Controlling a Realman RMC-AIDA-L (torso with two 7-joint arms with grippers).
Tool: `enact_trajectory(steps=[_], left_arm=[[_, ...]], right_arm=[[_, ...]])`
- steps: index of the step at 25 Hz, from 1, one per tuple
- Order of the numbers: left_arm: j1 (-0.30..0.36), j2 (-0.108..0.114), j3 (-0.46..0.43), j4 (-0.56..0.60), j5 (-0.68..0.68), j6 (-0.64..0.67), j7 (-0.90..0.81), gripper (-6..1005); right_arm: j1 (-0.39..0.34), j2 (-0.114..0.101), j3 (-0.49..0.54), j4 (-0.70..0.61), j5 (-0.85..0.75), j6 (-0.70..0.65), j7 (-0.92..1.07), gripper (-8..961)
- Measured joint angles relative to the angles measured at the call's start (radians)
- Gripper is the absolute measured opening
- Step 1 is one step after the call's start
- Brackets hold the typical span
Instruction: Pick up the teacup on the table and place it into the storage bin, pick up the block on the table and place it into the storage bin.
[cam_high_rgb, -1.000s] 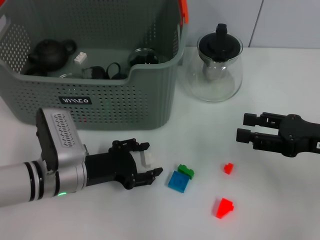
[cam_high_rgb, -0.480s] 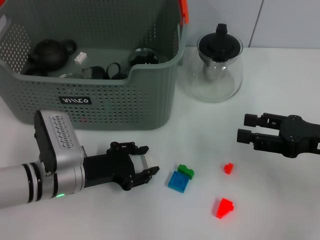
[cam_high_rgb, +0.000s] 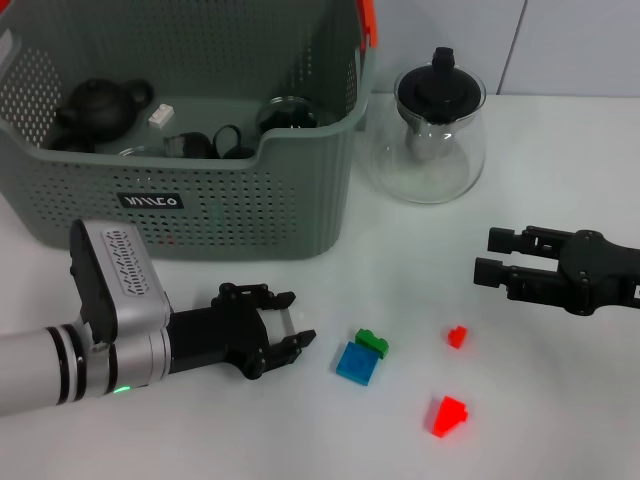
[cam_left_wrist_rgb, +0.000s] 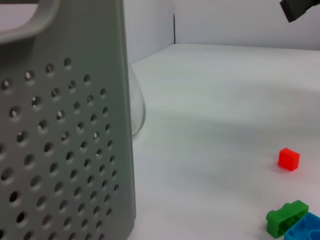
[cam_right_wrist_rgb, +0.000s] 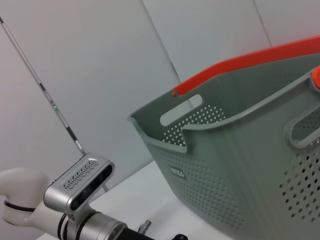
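Since a second before, the left claw (cam_high_rgb: 283, 322) had drawn back a little toward 9 o'clock, away from the blocks, and the pale patch seen in its grip had shrunk to a sliver. Against the white surface (cam_high_rgb: 560, 150) I could not tell whether it was clamped on a small white piece or holding nothing. The right claw (cam_high_rgb: 488, 256) had not shifted: it hung raised at 3 o'clock, spread wide and empty. The storage bin (cam_high_rgb: 250, 205) stood at 11 o'clock with a dark teapot (cam_high_rgb: 95, 105) and glassware inside; a clear rounded piece (cam_high_rgb: 287, 113) near its 3 o'clock wall may have been the teacup, since no cup stood on the surface. A glass teapot (cam_high_rgb: 428, 135) sat just beside the bin at 1 o'clock. The blue block (cam_high_rgb: 357, 364), with a green block (cam_high_rgb: 372, 343) touching its 1 o'clock corner, lay near the left claw on its 3 o'clock side. A small red block (cam_high_rgb: 457, 336) and a larger red block (cam_high_rgb: 449, 415) lay apart, toward 4 and 5 o'clock. The cup step looked done, so the block step seemed to be in hand. If the left claw did hold a piece, the next move called for a lift well above the bin's near rim, then travel toward 11 o'clock and a release inside. If not, it called for closing on the small white piece between its fingers.
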Motion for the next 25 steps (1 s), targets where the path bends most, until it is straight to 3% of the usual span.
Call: enact_trajectory(steps=[10, 13, 16, 20, 25], left_arm=[[0.016, 0.001, -0.005, 0.036, -0.004, 0.049, -0.031, 435], [0.056, 0.005, -0.009, 0.126, -0.003, 0.156, -0.124, 420], [0.130, 0.010, -0.029, 0.296, -0.008, 0.330, -0.239, 418], [0.174, 0.016, -0.170, 0.502, -0.013, 0.575, -0.365, 430], [0.116, 0.041, -0.349, 0.674, -0.075, 0.696, -0.555, 452]], right_arm=[[-0.001, -0.002, 0.000, 0.000, 0.000, -0.002, 0.008, 733], [-0.002, -0.002, 0.000, 0.000, 0.002, -0.003, 0.008, 733], [0.000, -0.002, 0.000, 0.001, 0.002, -0.004, 0.008, 733], [0.002, -0.003, 0.000, 0.001, 0.001, -0.001, 0.008, 732], [0.005, -0.002, 0.000, 0.002, 0.000, 0.001, 0.008, 732]])
